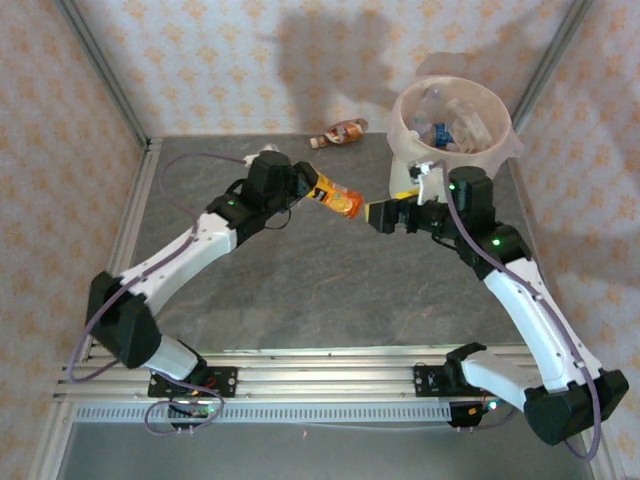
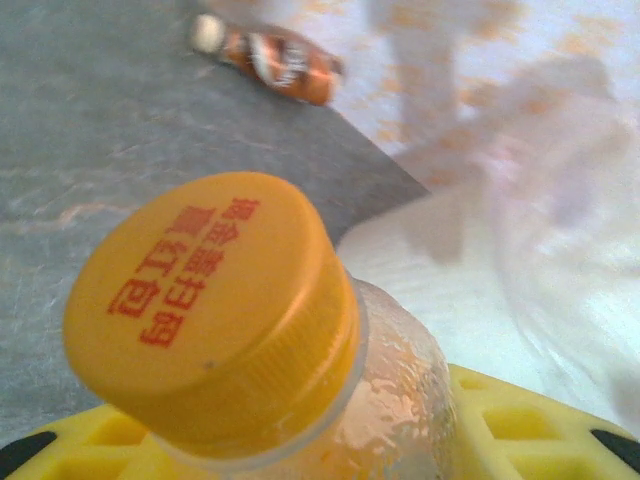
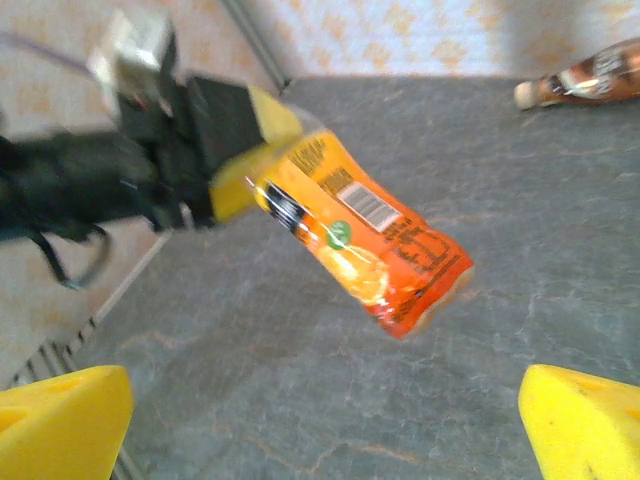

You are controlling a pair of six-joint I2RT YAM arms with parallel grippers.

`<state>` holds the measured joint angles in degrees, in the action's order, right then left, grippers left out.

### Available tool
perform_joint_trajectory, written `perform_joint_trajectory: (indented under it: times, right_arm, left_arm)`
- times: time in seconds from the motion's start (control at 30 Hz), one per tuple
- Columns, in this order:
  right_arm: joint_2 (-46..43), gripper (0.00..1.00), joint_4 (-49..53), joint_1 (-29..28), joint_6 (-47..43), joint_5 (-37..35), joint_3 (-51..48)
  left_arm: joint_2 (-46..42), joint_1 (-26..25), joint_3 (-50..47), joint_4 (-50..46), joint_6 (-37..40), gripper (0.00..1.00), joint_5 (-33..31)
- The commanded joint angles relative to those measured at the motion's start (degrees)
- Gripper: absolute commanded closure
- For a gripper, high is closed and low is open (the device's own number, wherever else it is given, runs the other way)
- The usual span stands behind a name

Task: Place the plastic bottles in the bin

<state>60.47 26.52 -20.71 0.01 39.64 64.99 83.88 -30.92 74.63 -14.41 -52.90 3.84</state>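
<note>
Clamping the orange-labelled bottle (image 1: pixel 336 198), left jaws hide its neck from above; right jaws gape, partly cropped.

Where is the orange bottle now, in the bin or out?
Out. The left gripper holds the orange bottle tilted over the table, short of the bin.

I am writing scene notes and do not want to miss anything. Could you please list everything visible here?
orange bottle: one, orange label, yellow cap, held up off the table
brown bottle: one, brown-red, white cap, lying at the far edge
bottles in the bin: several, clear with blue, count unclear
bin: one, cream-white, far right
table: one, grey
left gripper: yellow fingers, shut on the orange bottle
right gripper: yellow fingers, open, beside the bin
</note>
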Motion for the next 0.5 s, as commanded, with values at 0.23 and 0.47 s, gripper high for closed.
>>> perform_joint_trajectory:
  times: [0.23, 0.47]
  right_arm:
    - [13.28, 0.01, 2.93, -9.37, -8.85, 5.66, 11.15]
    - [19.64, 0.01, 2.64, -13.42, -7.3, 8.4, 14.98]
  left_arm:
    - [-7.37, -0.36, 4.38, -9.49, 21.96, 0.54, 17.43]
    - [-6.03, -0.44, 5.61, -6.09, 21.97, 0.55, 23.2]
